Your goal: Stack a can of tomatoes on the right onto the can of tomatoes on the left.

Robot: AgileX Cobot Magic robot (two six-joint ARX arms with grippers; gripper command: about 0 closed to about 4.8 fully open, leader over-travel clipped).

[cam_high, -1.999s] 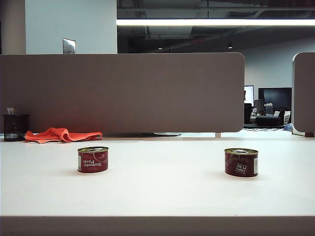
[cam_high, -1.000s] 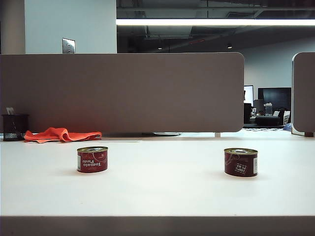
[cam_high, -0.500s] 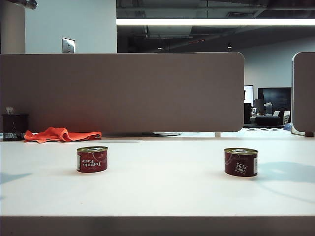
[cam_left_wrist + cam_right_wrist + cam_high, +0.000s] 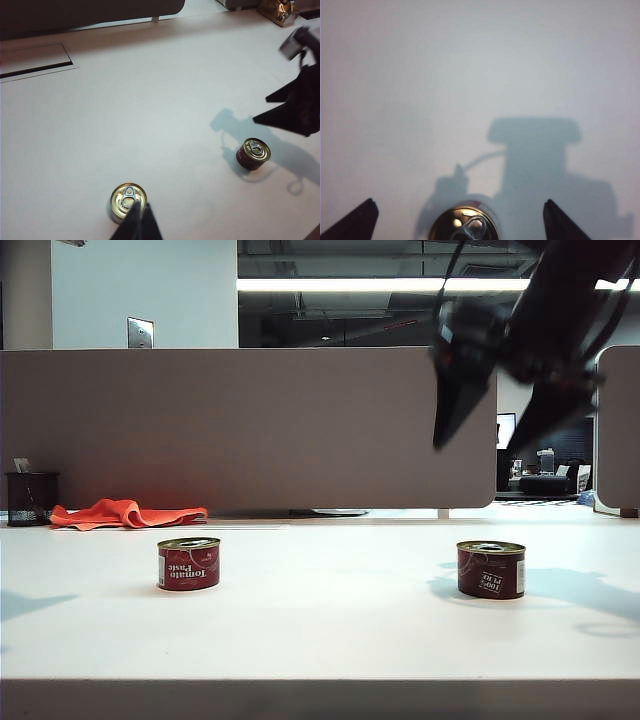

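High above the right-hand side of the white table [image 4: 320, 640], we carry our right gripper [image 4: 495, 430] with its two dark fingers spread wide and nothing between them, hanging well clear of the short red tomato can with a gold pull-tab lid [image 4: 491, 569] that stands upright beneath it. We judge this spread to be a readying for a grasp from above, since the right wrist view shows the fingertips [image 4: 355, 220] standing to either side of the can's gold lid [image 4: 465, 225], wider than the can itself. Its partner, the matching red tomato paste can [image 4: 188, 563], stands upright well apart on the left side of the table, its flat gold lid bare and ready to serve as the base of the stack. Our left gripper [image 4: 136, 225] shows only in its own wrist view, where its dark fingers lie pressed together with nothing held, held high and well away from that left can [image 4: 128, 200]; from the exterior view it is out of sight. Behind the cans, a crumpled orange cloth [image 4: 125, 513] and a dark mesh pen cup [image 4: 31, 498] sit against the grey partition, away from the work. As we judge it, the stacking has not yet begun.
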